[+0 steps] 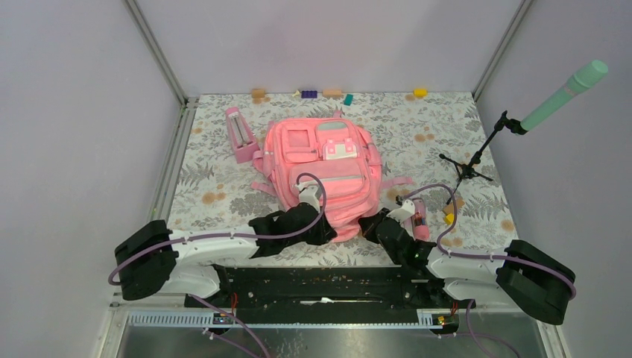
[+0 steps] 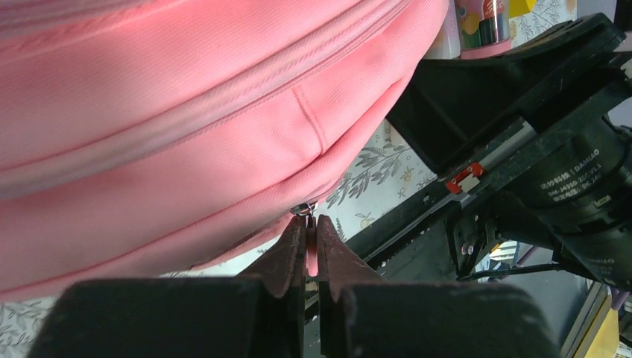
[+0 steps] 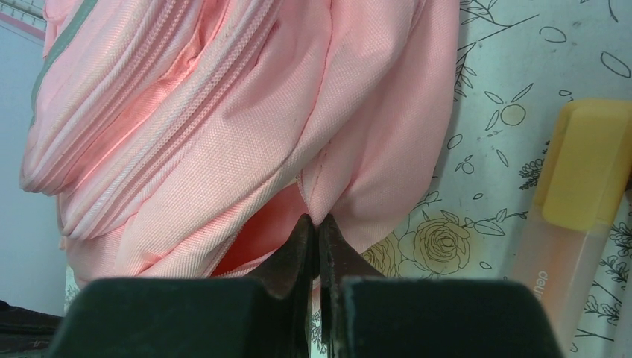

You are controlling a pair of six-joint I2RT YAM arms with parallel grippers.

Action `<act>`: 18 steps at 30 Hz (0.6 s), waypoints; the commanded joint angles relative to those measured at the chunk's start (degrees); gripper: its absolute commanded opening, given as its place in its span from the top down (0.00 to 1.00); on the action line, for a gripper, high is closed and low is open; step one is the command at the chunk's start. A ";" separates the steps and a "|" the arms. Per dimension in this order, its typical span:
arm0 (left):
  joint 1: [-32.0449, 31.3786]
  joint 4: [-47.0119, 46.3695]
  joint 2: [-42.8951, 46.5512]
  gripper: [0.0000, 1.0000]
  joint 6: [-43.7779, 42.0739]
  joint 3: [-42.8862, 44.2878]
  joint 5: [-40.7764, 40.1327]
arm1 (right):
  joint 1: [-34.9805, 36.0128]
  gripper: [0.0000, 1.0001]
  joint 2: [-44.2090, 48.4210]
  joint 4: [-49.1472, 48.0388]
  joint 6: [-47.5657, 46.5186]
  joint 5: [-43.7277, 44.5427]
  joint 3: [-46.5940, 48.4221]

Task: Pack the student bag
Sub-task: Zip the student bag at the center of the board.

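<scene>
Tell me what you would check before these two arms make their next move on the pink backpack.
1. Left gripper shut on the zipper pull: ok.
2. Right gripper pinching a fold of the student bag: ok.
3. Student bag lying on the table, between both arms: ok.
4. Zipper opened enough for packing: cannot tell.
5. Yellow-capped stick lying beside the student bag, apart from the right gripper: ok.
</scene>
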State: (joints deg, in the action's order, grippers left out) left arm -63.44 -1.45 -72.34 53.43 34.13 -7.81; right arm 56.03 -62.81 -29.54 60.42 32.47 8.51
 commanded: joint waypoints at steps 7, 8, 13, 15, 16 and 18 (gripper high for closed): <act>-1.52 -11.17 -9.15 1.00 0.67 9.66 0.67 | 1.88 1.00 2.38 -5.04 -4.10 5.72 2.56; -1.57 -11.42 -10.32 1.00 0.66 10.54 0.74 | 1.89 1.00 3.04 -4.62 -4.57 6.10 2.44; -1.77 -11.54 -15.55 1.00 0.09 15.43 0.81 | 1.98 1.00 7.51 -1.76 -8.80 8.29 1.78; -1.78 -11.72 -17.11 1.00 -0.24 17.11 1.39 | 1.98 1.00 9.68 -0.46 -12.09 8.62 2.00; -1.78 -11.73 -17.75 1.00 -0.40 17.76 1.55 | 1.98 0.99 10.95 0.40 -14.43 8.65 2.11; -1.78 -11.42 -18.58 1.00 -0.67 18.75 1.64 | 2.02 0.94 13.75 3.57 -17.35 9.05 2.93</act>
State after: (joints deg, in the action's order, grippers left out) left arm -64.60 -5.37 -89.82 53.41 48.23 -7.49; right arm 57.06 -54.46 -25.06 50.83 37.28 8.51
